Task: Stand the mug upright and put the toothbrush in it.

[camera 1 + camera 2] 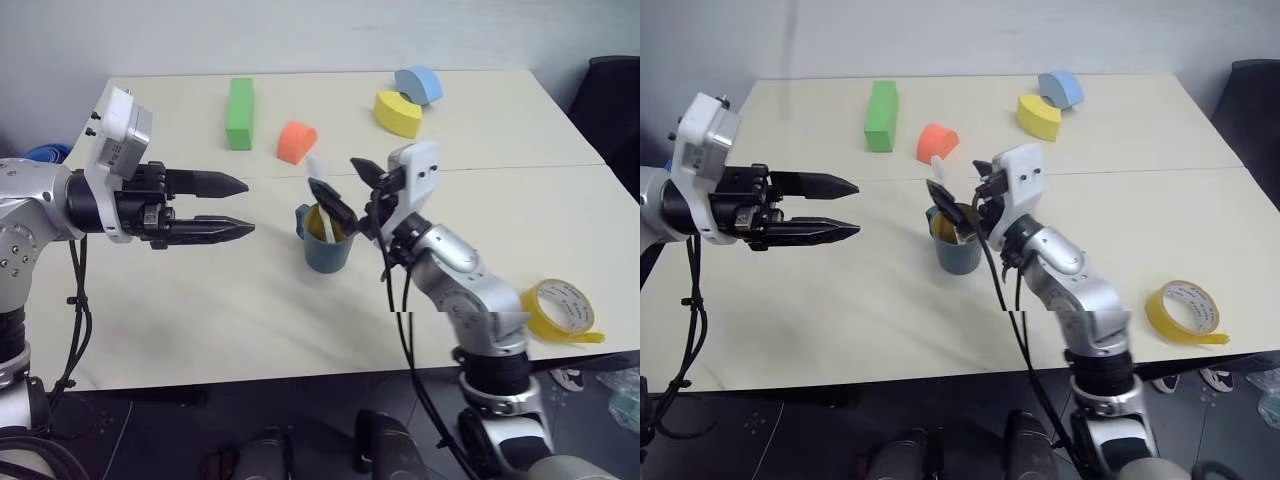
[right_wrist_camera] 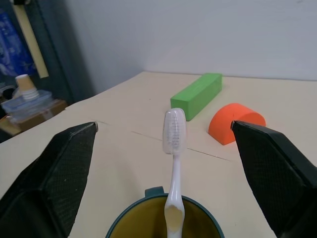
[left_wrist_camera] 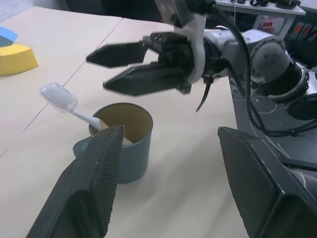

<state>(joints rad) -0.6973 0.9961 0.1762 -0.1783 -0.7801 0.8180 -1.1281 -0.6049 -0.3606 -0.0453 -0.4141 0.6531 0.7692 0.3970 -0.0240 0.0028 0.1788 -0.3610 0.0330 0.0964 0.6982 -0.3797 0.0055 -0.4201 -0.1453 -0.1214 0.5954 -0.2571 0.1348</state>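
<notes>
The dark teal mug (image 1: 326, 245) with its yellow inside stands upright near the table's middle, its handle at about nine o'clock. The pale toothbrush (image 2: 174, 163) stands inside it, leaning on the rim, white bristle head up and tilted toward eleven o'clock.

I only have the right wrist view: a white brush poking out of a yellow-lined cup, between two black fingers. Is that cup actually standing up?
Observer: Yes. The dark teal-blue cylindrical mug stands upright on the pale table, handle towards the robot's left.
Operator: Where's the other hand?
Observer: The left gripper hovers open, left of the mug and apart from it.
Operator: Anything else nearby?
Observer: A yellow tape roll lies near the table's right edge.
</notes>
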